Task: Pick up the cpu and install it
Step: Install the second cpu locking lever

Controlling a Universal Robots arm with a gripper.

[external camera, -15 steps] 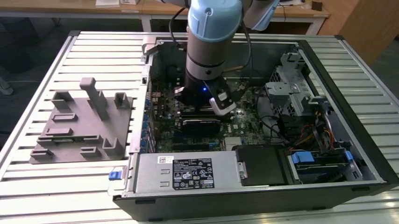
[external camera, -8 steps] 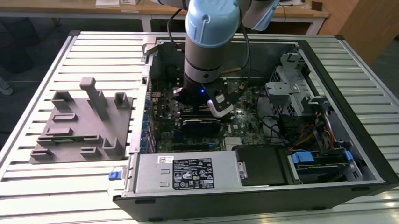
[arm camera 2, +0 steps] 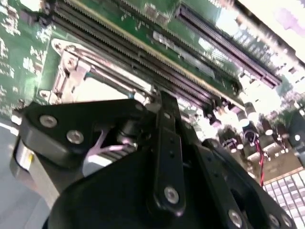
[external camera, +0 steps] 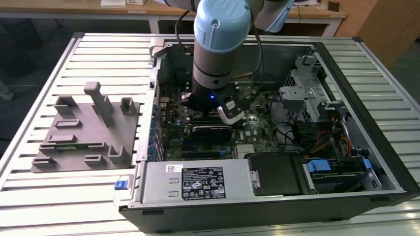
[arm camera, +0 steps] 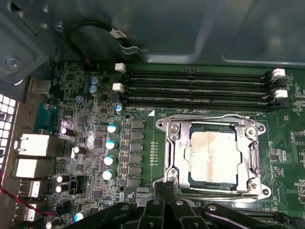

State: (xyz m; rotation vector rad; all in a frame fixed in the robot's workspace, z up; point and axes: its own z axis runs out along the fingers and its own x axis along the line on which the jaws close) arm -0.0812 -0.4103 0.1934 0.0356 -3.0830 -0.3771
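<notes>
Cpu (arm camera: 213,158), pale and silvery with brownish smears on its top, lies flat inside the square metal socket frame (arm camera: 172,157) on the green motherboard (arm camera: 143,157) in the first wrist view; the frame surrounds it on all sides, and the chip looks seated in the socket rather than carried; the black gripper (arm camera: 164,210) shows at the near edge of that view, its linkage just beside the frame's edge and apart from the chip, with nothing visible between the fingers; whether they stand parted or closed I cannot tell, since their tips are hidden; rows of long dark memory slots (arm camera: 200,88) run beside the frame on the side away from the gripper; in the second wrist view the gripper's black body (arm camera 2: 162,181) hangs close above the same frame (arm camera 2: 71,71), with the slots (arm camera 2: 143,52) running past it; in the exterior view the arm (external camera: 220,44) reaches down into the open computer case (external camera: 367,123), its wrist low over the board's middle; a grey plastic fixture block (external camera: 88,130) with upright posts sits on the slatted table (external camera: 39,196) at the exterior view's left, well apart from the gripper.
</notes>
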